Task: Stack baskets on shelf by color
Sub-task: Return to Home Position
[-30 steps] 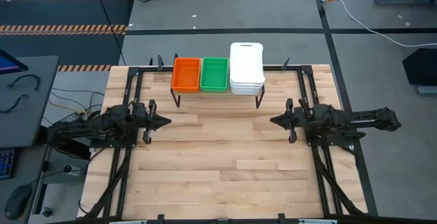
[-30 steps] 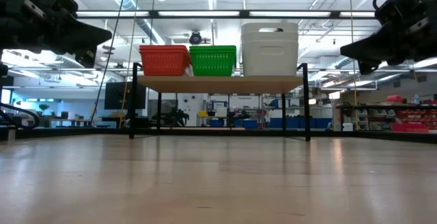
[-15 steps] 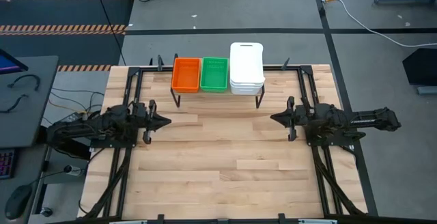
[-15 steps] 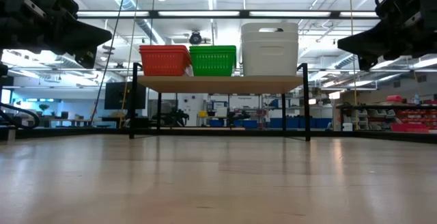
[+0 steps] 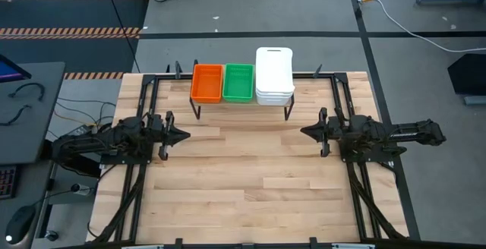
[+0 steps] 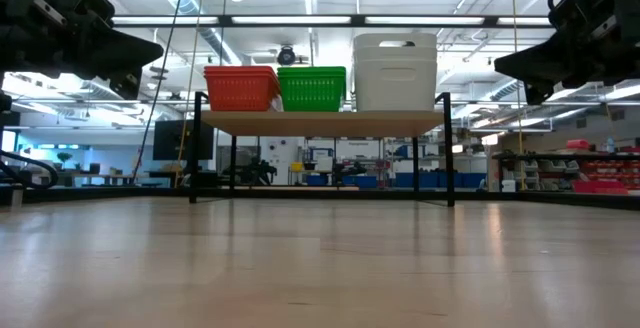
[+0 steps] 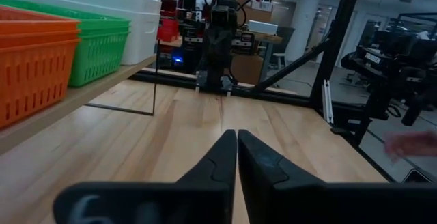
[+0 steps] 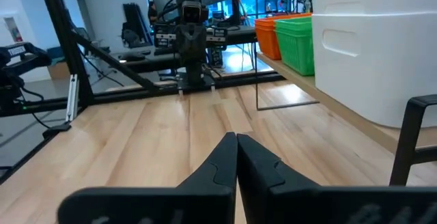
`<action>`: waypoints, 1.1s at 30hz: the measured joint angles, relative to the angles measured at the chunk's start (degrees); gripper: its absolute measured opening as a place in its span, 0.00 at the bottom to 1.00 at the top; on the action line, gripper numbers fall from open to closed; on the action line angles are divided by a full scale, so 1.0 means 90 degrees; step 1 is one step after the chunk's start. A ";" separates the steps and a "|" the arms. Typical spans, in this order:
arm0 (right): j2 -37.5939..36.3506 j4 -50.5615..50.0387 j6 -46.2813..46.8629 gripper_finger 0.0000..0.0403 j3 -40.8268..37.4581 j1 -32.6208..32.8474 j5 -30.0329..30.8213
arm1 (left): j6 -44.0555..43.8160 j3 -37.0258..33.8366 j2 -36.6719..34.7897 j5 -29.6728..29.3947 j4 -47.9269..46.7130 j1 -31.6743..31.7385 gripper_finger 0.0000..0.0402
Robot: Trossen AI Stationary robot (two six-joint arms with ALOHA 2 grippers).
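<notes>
Left jaws: closed, tips pressed together, holding nothing, on my left arm, which hovers over the left side of the pale wooden plank desk and points toward the middle. Right jaws: closed as well, tips meeting, nothing between them, on my right arm, which sits over the right side and faces the left one, well apart from it.

Bare desk boards lie between the two. At the far edge stands the low narrow shelf with a light wooden top and thin black legs. On it, in a row: stacked orange slatted plastic baskets at my left end, stacked green slatted plastic baskets just beside them in the middle, and stacked white, taller, rounded-corner plastic baskets at my right end, just beside the green. Neither arm touches the shelf or any basket.
</notes>
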 joint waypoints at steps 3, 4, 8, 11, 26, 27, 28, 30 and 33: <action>0.0000 0.0001 0.0000 0.04 0.0000 0.0000 0.0000 | 0.0000 0.0000 0.0000 0.0000 0.0006 0.0000 0.06; 0.0000 0.0001 0.0000 0.04 0.0000 0.0000 0.0000 | 0.0001 0.0000 0.0000 0.0000 0.0008 0.0000 0.07; 0.0000 -0.0002 0.0000 0.04 0.0000 0.0000 0.0000 | 0.0000 0.0000 0.0000 0.0000 0.0015 0.0000 0.06; 0.0000 -0.0002 0.0000 0.03 0.0000 0.0000 0.0000 | 0.0002 0.0000 0.0000 -0.0002 0.0017 0.0000 0.05; 0.0000 -0.0002 0.0002 0.04 0.0000 0.0000 0.0000 | 0.0006 0.0000 0.0000 -0.0005 0.0039 0.0000 0.08; 0.0000 -0.0003 0.0000 0.04 0.0000 0.0000 0.0000 | 0.0005 0.0000 0.0000 -0.0005 0.0039 0.0000 0.08; 0.0000 -0.0002 0.0001 0.04 0.0000 0.0000 0.0000 | 0.0002 0.0000 0.0000 -0.0005 0.0039 0.0000 0.07; 0.0000 -0.0002 0.0001 0.04 0.0000 0.0000 0.0000 | 0.0005 0.0000 0.0000 -0.0007 0.0039 0.0000 0.07; 0.0000 -0.0002 0.0000 0.04 0.0000 0.0000 0.0000 | 0.0002 0.0000 0.0000 -0.0007 0.0039 0.0000 0.06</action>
